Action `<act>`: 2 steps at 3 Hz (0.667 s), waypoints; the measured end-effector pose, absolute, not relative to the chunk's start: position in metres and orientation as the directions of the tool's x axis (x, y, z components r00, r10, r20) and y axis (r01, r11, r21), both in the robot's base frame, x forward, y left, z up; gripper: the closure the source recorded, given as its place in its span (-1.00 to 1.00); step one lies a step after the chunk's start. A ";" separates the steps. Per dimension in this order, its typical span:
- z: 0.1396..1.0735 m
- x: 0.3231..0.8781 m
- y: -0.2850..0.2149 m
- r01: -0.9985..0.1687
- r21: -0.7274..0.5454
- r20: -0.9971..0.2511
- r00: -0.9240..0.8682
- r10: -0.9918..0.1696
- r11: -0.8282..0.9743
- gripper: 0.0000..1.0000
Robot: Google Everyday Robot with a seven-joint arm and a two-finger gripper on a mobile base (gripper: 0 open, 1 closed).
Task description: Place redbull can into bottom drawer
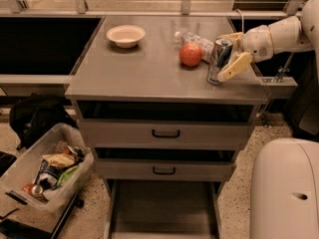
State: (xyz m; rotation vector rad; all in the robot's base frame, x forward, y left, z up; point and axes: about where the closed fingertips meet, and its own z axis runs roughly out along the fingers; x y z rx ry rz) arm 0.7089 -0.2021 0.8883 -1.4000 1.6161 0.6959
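Note:
The redbull can [217,62] stands on the right part of the grey cabinet top [139,68], next to an orange fruit. My gripper [228,58] reaches in from the right at can height. Its cream fingers [235,65] stand on either side of the can, one in front and one behind, still apart. The can rests on the top. The bottom drawer [162,210] is pulled out at floor level below the two upper drawers, and its grey floor is bare.
An orange fruit [191,54] and a lying clear plastic bottle [197,40] sit just left of the can. A white bowl [125,35] is at the back left. A plastic bin of snacks [45,171] stands on the floor left. My white base [286,188] is at lower right.

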 end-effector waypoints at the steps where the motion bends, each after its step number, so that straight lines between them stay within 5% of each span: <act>1: 0.888 0.709 -0.202 -0.969 -0.123 -0.873 0.004 -0.487 0.213 -0.63; 2: 0.888 0.709 -0.202 -0.969 -0.123 -0.873 0.004 -0.487 0.213 -0.16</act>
